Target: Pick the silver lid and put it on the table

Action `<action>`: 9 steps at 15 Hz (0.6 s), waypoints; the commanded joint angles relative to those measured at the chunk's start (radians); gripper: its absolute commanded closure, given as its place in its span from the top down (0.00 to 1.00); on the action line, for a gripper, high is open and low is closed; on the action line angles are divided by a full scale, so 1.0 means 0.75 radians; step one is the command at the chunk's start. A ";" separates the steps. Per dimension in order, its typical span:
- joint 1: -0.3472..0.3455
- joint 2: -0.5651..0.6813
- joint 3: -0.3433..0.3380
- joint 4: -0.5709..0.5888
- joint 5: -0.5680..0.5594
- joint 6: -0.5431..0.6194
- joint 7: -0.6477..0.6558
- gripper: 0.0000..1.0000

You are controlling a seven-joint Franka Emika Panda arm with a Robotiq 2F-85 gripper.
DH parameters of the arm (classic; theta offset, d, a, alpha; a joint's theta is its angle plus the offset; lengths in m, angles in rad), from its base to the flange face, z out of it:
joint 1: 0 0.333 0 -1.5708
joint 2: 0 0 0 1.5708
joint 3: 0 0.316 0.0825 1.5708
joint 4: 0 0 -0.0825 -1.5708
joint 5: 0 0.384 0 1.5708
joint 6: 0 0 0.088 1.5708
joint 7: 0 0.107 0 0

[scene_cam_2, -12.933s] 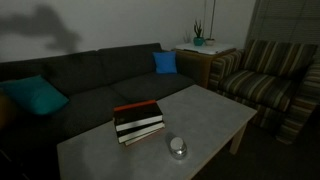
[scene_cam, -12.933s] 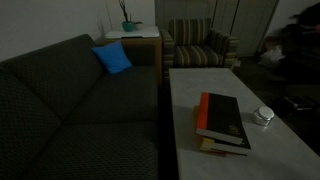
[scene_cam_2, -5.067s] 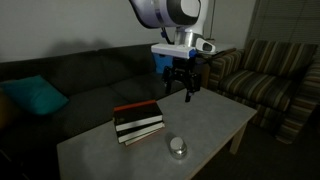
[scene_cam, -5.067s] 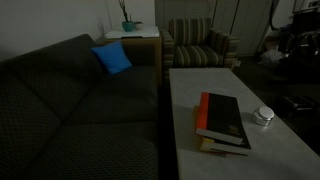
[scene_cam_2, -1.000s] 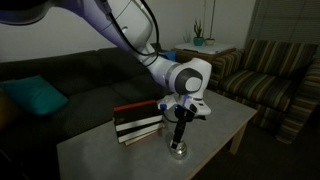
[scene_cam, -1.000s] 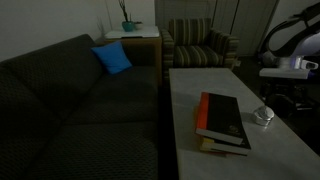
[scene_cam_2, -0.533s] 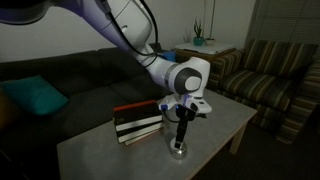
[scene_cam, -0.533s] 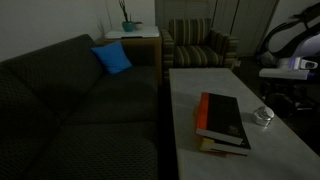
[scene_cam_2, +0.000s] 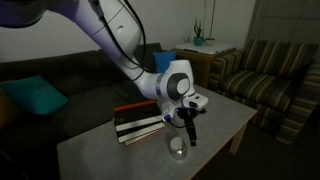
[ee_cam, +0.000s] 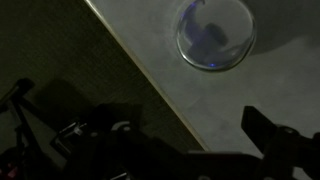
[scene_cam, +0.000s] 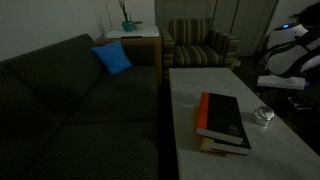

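dimly lit, the silver lid [scene_cam_2: 178, 146] lies flat on the pale tabletop [scene_cam_2: 222, 113], low in the middle of an exterior view, near the stacked books [scene_cam_2: 138, 120] but not touching them. the arm [scene_cam_2: 176, 84] reaches down just beside it. in the wrist view the lid [ee_cam: 214, 32] sits upper right, the jaws apart along the bottom edge, clear of it.

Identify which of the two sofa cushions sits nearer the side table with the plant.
The blue cushion: it leans at the sofa end beside the side table, while the teal cushion lies at the opposite end.
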 commanded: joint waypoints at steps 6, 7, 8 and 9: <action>0.025 0.001 -0.040 -0.094 -0.027 0.264 -0.162 1.00; 0.028 0.000 -0.042 -0.093 -0.022 0.263 -0.161 1.00; 0.039 -0.001 -0.053 -0.121 -0.051 0.371 -0.190 1.00; 0.052 -0.001 -0.064 -0.123 -0.051 0.379 -0.197 1.00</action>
